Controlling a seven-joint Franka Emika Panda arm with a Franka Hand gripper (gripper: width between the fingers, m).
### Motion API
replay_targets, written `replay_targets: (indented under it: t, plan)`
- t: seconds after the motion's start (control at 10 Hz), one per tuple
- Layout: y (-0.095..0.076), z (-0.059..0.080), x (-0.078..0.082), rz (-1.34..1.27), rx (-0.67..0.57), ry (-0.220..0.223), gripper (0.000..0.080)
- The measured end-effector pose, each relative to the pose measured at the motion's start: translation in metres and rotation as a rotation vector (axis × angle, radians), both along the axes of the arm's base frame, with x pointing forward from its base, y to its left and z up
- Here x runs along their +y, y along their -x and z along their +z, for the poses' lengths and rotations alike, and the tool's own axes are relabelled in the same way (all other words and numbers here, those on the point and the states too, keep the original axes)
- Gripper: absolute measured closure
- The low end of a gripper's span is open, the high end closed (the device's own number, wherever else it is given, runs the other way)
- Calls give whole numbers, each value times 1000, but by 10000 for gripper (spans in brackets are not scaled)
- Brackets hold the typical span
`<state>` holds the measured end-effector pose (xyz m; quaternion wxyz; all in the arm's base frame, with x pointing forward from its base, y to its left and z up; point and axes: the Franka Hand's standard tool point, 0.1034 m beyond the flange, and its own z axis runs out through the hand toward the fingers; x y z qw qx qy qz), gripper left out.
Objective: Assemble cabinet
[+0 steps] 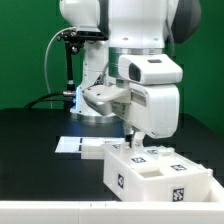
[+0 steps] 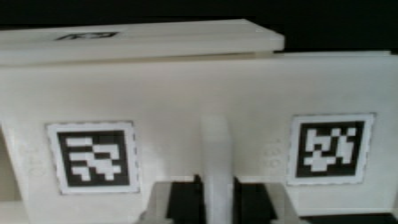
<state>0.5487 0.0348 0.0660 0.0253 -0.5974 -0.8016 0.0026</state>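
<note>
Green wall fills the back of the room, and a black desk (image 1: 30, 160) lies in front of it.

The cabinet (image 1: 160, 176) is a big white box with thick walls. It sits on the desk at the front, toward the exterior view's right. Black-and-white square tags show on its top and on its side. In the wrist view its white wall (image 2: 199, 95) fills almost the whole picture, with one tag on each side of a thin upright strip.

I think the job is at an early or middle step. The big box body shows. I see a loose white part lying on the desk behind it. More pieces would need to go on before it is a whole cabinet.

The fingers (image 1: 136, 141) point straight down and are right at the back edge of the cabinet's top. In the wrist view they seem to sit on either side of the thin strip, but it is blurry. They are nearly closed and most likely hold the strip.

The white arm (image 1: 140, 60) stands tall behind the cabinet and bends over it. The marker board (image 1: 80, 146) lies flat on the desk just beside the cabinet, toward the exterior view's left. A black stand (image 1: 68, 60) rises further back.
</note>
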Motion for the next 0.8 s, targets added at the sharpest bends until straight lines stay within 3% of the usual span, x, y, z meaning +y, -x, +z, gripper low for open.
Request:
replay_targets:
  t: [0.2, 0.8]
  plan:
    - [-11, -1, 2, -3, -6, -3, 735]
    - [-14, -2, 6, -53, 6, 7, 735]
